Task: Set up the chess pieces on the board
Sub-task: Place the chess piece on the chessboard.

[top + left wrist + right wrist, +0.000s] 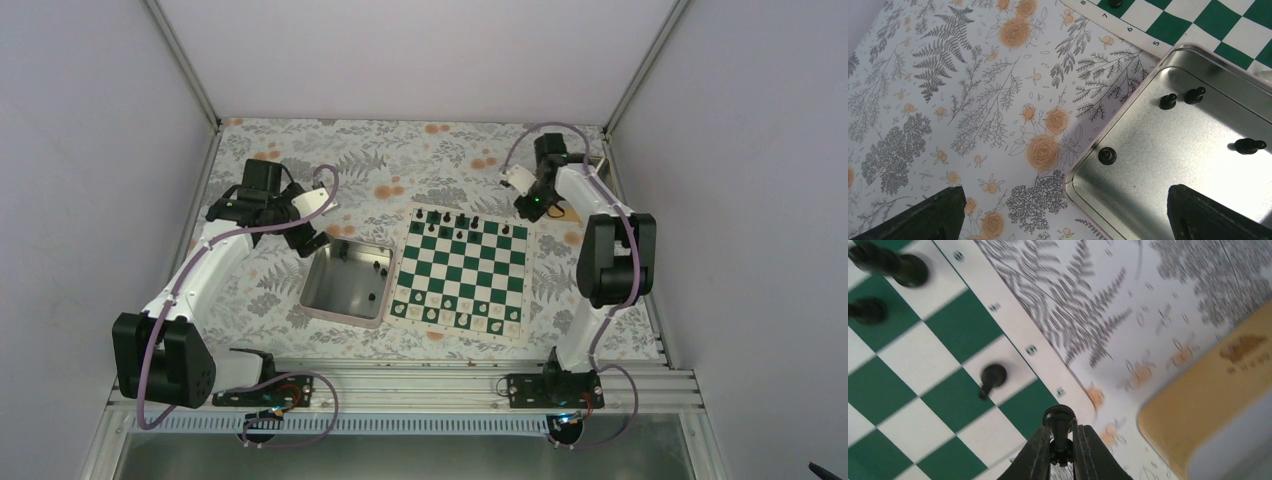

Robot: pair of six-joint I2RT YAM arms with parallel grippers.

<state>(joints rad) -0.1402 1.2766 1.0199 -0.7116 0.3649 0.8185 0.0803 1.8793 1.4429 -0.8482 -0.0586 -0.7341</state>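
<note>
Black pawn point(1058, 416), right hand point(1062, 432), board point(1198, 15) margin E-F-G-H

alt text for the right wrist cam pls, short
The right claw pinches a small black chess piece between its fingers, by the lettered edge of the green-and-white board. Three more black pieces sit on squares further in. Beyond the board are a floral table cover and a blurred tan object.

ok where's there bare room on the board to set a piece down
The middle rows of the board are bare, between the black pieces along its far edge and the pale pieces along its near edge; both those edges are crowded.
</note>
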